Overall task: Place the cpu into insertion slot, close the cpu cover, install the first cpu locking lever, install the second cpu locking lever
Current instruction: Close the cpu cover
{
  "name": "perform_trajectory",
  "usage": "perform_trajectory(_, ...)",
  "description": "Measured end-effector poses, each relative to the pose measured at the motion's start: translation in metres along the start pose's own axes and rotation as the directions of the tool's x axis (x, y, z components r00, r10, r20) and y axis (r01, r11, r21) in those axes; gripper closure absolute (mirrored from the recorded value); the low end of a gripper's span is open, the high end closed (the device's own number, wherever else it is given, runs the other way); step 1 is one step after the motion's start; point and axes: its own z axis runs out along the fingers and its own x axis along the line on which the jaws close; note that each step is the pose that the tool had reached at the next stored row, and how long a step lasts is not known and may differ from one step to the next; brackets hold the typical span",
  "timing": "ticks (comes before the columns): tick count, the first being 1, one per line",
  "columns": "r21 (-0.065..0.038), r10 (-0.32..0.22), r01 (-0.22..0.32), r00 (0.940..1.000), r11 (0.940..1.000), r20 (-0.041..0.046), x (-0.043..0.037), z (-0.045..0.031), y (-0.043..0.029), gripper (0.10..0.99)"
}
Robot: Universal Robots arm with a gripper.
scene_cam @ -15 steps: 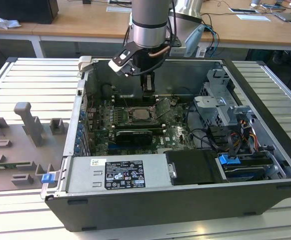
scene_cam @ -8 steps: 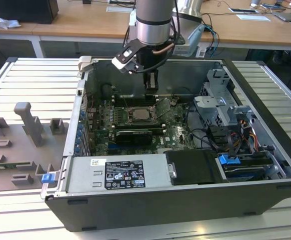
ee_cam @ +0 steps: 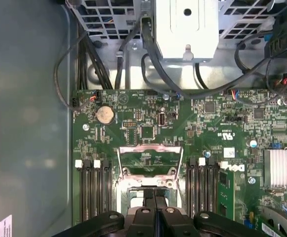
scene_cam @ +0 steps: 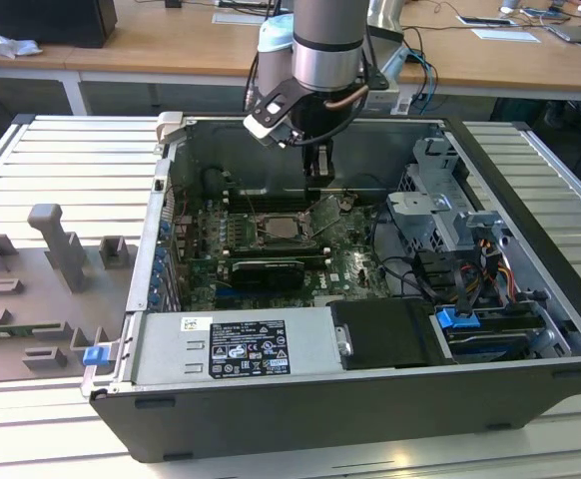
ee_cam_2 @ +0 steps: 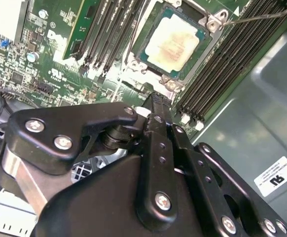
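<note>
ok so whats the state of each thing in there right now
cpu: seated in the slot, metal top up
slot: filled
cover: raised, open
lever: swung out, unlatched
tool: shut, empty, by the cover
case: on its side, panel off

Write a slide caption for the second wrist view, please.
The cpu sits in the insertion slot; the shut gripper hangs close to the slot's edge.
</note>
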Motion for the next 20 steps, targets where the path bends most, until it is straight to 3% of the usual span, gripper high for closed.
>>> perform_trajectory(5, 0.000, 0.000, 0.000, 1.0000, 1.0000, 0.0000, 0.0001, 0.0006, 0.0067, 0.980)
perform_trajectory(15, 0.000, 0.000, 0.000, 1.0000, 1.0000, 0.0000, 0.0001, 0.0022, 0.0104, 0.980)
perform_trajectory(20, 0.000, -0.024, 0.024, 0.9997, 0.9997, -0.0010, 0.0004, 0.0045, 0.0281, 0.980)
